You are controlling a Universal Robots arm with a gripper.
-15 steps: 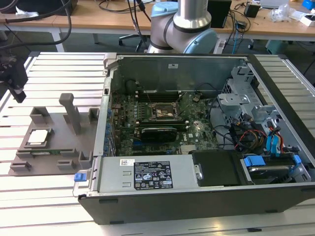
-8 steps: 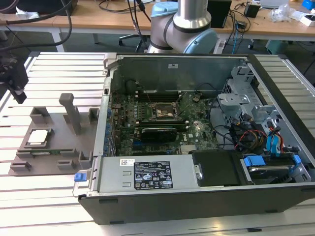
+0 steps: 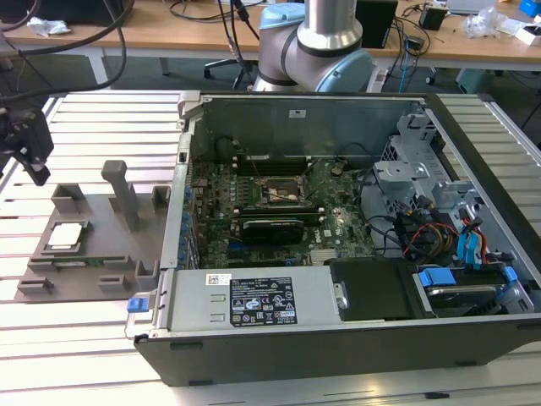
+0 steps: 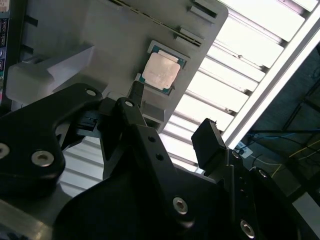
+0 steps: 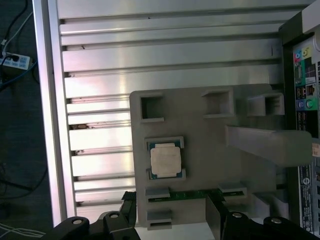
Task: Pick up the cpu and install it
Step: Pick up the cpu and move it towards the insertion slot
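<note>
Step in hand: the pick. Nothing of the install is showing as done. I am hovering with my gripper (image 3: 30,144) above the table (image 3: 93,338), near the edge of the plate (image 3: 93,254) that faces away from the case (image 3: 338,338). My fingers (image 4: 207,142) are standing wide apart and holding nothing; the gap between them is showing bare plate and table slats. The cpu (image 3: 66,236) is lying flat, pale top up, in its shallow nest on the plate, toward the plate edge away from the case and well apart from the tall post (image 3: 125,194). In the second wrist view the cpu (image 4: 161,71) is sitting beyond my fingertips, not between them, and in the first wrist view the cpu (image 5: 165,161) is doing likewise, so I am judging myself not yet lined up over it. The socket (image 3: 283,193) is lying in the middle of the board inside the case, well apart from me; whether its frame is open I cannot tell. Judgement: the pick is calling for centring over the cpu, squaring the fingers to two opposite edges, and coming straight down so the tips are clearing the nest's raised lips. The chip is thin, so the grip will be catching little more than its rim, and a tilted close could be levering it out of the nest.
</note>
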